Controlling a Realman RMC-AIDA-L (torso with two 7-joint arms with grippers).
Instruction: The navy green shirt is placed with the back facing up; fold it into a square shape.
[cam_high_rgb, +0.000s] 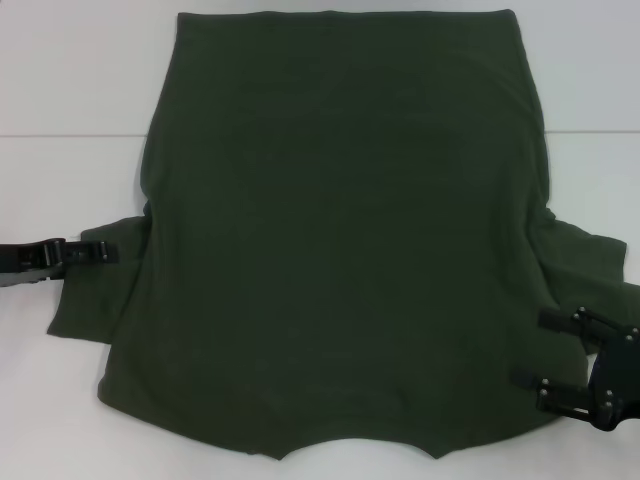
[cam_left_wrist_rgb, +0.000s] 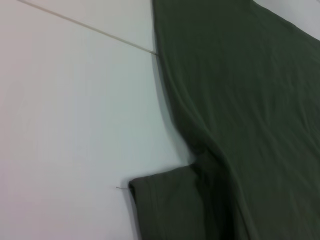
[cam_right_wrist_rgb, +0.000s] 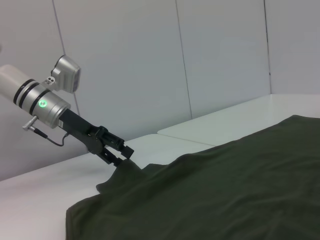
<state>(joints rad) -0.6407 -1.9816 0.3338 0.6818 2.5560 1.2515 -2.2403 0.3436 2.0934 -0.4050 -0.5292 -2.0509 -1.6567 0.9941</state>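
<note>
The navy green shirt (cam_high_rgb: 340, 250) lies flat on the white table, back up, with the collar at the near edge and the hem at the far edge. My left gripper (cam_high_rgb: 100, 253) is at the tip of the shirt's right sleeve (cam_high_rgb: 95, 295), open. The right wrist view shows it (cam_right_wrist_rgb: 121, 155) with the sleeve fabric drawn up to its tips. The left wrist view shows the sleeve (cam_left_wrist_rgb: 170, 205) and the shirt's side. My right gripper (cam_high_rgb: 532, 350) is open, its jaws wide apart over the shirt's left side just below the left sleeve (cam_high_rgb: 585, 250).
The white table (cam_high_rgb: 60, 80) has a seam line (cam_high_rgb: 70, 135) running across it behind the sleeves. Bare table shows on both sides of the shirt. A plain white wall (cam_right_wrist_rgb: 150, 60) stands beyond the table on the left.
</note>
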